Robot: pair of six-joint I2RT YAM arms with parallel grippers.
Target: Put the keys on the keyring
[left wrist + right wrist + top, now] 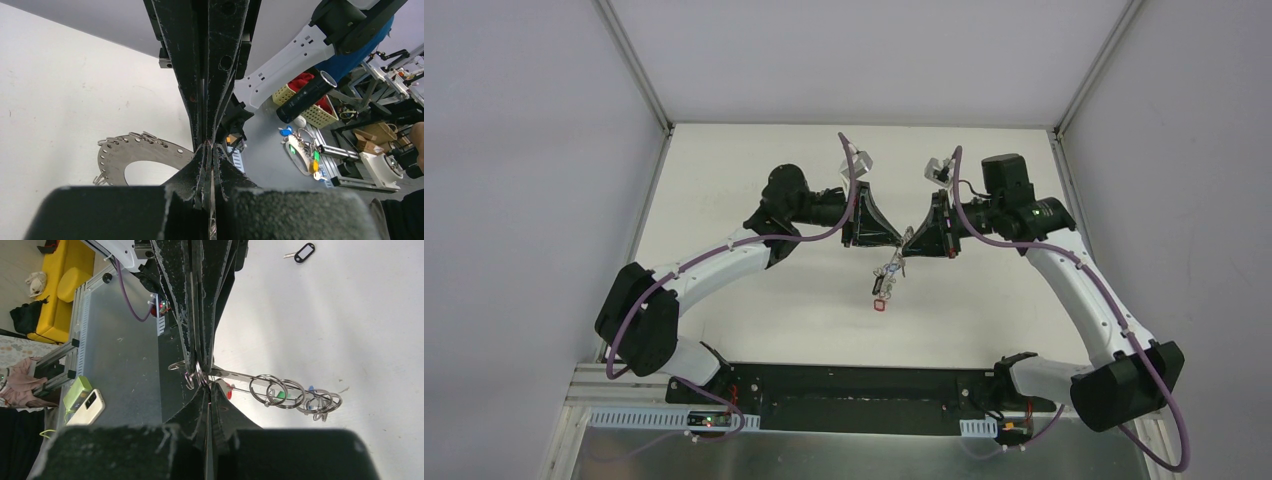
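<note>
My left gripper (900, 240) and right gripper (914, 240) meet tip to tip above the middle of the white table (754, 280). Both are shut. The keyring (120, 152) is a flat grey hoop with small holes and split rings, and it hangs from the tips (887, 275). In the right wrist view the keyring (240, 375) runs edge-on to the right, strung with rings and red (229, 390), green and blue tags. My right gripper (207, 390) pinches a small split ring at the hoop's end. A thin silver sliver, apparently a key, shows between my left gripper's (207, 150) pads.
A key with a black tag (302, 251) lies on the table far from the grippers. Beyond the table edge are a second hoop with coloured tags (300, 150), a yellow basket (310, 110) and a phone (85, 407). White walls enclose the table.
</note>
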